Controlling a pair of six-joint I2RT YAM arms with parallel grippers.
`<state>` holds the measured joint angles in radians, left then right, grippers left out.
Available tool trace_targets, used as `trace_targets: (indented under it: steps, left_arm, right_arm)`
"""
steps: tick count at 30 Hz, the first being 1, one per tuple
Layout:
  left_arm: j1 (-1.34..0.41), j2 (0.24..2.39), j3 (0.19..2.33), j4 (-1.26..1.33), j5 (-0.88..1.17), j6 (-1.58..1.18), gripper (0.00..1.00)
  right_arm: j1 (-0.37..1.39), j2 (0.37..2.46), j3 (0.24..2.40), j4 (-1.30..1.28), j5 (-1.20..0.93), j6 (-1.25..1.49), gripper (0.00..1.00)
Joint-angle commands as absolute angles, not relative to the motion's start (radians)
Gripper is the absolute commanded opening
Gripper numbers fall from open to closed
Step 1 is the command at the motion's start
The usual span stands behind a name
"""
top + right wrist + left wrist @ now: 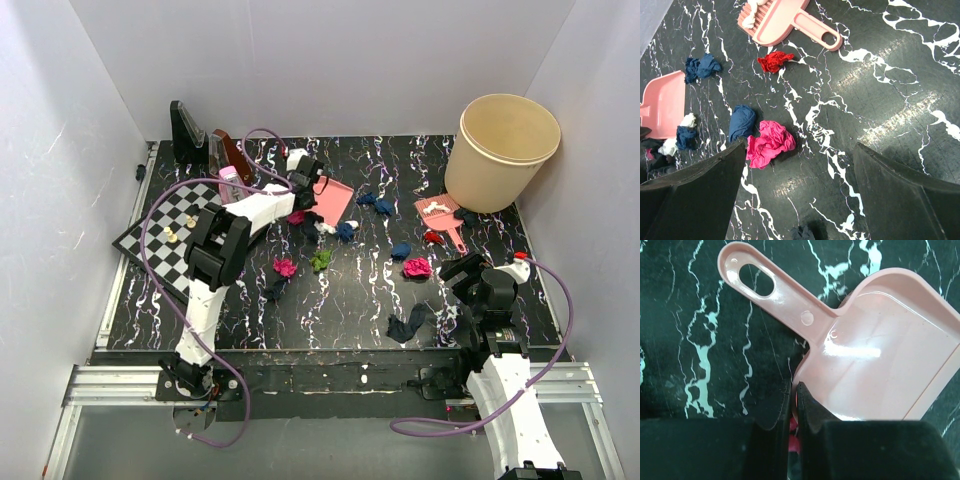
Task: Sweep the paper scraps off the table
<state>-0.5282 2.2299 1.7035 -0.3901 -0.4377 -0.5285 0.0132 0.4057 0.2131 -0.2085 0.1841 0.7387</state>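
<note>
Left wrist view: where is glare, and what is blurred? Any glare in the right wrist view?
Left wrist view: white glare on the pink dustpan; the left gripper, near the lens, is blurred. Right wrist view: pale glare bands on the table; paper scraps sharp.

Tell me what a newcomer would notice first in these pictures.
Crumpled coloured paper scraps lie strewn across the middle of the black marble-streaked table. A large cream round bucket stands at the far right corner, and the left arm's fingers pinch a pale pink plastic dustpan toward the far edge.
</note>
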Motion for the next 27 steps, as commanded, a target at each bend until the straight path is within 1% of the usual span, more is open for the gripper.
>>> trace_targets:
  steps: [1,8,14,19,23,24,27]
  left_arm:
    - [-0.557,2.096,1.675,-0.407,-0.468,-0.529,0.03]
    - [-0.586,2.036,1.721,-0.385,-0.445,-0.439,0.03]
    - [-0.623,1.935,1.698,-0.385,-0.457,-0.397,0.03]
    - [-0.647,1.787,1.609,-0.431,-0.491,-0.377,0.03]
    - [-0.667,1.636,1.475,-0.494,-0.499,-0.396,0.02]
    - [-0.672,1.593,1.444,-0.529,-0.497,-0.403,0.00]
    - [-0.680,1.470,1.384,-0.719,-0.512,-0.446,0.00]
  right_arm:
    - [0.012,0.406,0.233,-0.184,0.196,0.750,0.94]
    - [0.011,0.403,0.230,-0.184,0.198,0.749,0.93]
    - [0.011,0.408,0.232,-0.181,0.195,0.749,0.93]
    - [0.012,0.414,0.230,-0.173,0.186,0.746,0.93]
    - [0.012,0.422,0.235,-0.173,0.184,0.745,0.93]
    - [0.012,0.420,0.232,-0.172,0.186,0.746,0.93]
    - [0.011,0.416,0.230,-0.172,0.183,0.745,0.93]
